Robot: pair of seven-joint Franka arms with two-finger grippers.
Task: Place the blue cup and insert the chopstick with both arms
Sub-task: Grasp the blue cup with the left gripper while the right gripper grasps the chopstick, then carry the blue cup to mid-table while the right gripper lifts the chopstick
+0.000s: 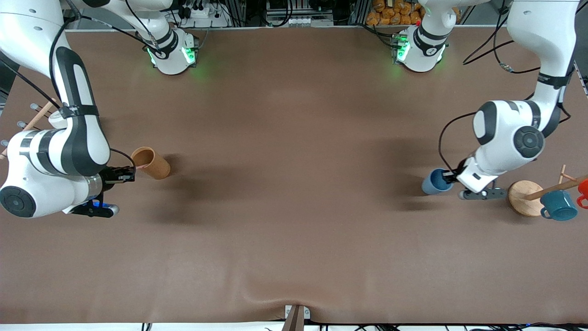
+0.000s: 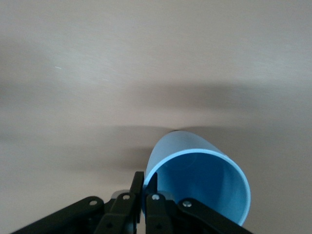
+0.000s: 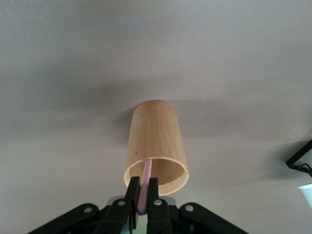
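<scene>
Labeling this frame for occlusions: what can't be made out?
- Chopstick: lower end hidden inside the bamboo cup; barely a sliver in the front view.
- Blue cup: rim partly covered by the left end effector.
- Rack: cropped at the front view's edge.

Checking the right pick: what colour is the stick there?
Pale pink chopstick, clearest in the right wrist view.

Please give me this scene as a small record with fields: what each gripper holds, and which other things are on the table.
left gripper: shut on the rim of the blue cup, at the left arm's end of the table
right gripper: shut on the chopstick, whose tip is in the brown cup
beside blue cup: rack base, teal mug
table: brown
</scene>
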